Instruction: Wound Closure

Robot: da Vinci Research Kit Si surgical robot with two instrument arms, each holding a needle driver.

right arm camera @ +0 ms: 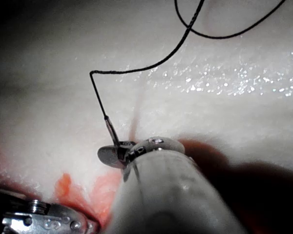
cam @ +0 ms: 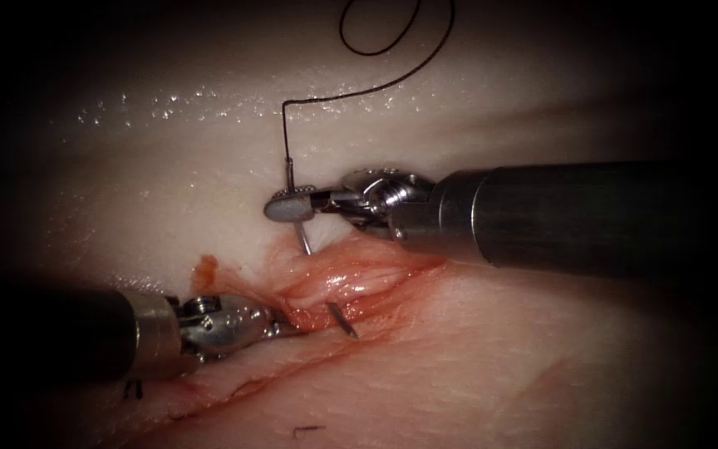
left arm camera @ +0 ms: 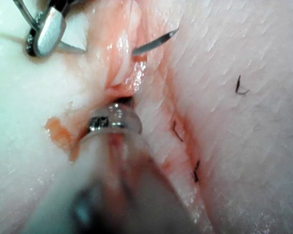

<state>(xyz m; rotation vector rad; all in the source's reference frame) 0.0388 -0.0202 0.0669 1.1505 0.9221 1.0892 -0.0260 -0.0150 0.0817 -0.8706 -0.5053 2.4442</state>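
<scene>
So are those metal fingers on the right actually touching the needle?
Touching. In the endoscope view the right tool has its fingers clamped on the needle near its thread end; the tip emerges inside the cut.

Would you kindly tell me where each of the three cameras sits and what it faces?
Endoscope view: above and in front of the cut; both tools show, the right tool holding the needle near its thread end.
Left wrist view: along the left shaft at the left tool at the cut.
Right wrist view: along the right shaft at its jaws on the needle; thread trails off.
Shared: all three show the needle in the right tool.
</scene>
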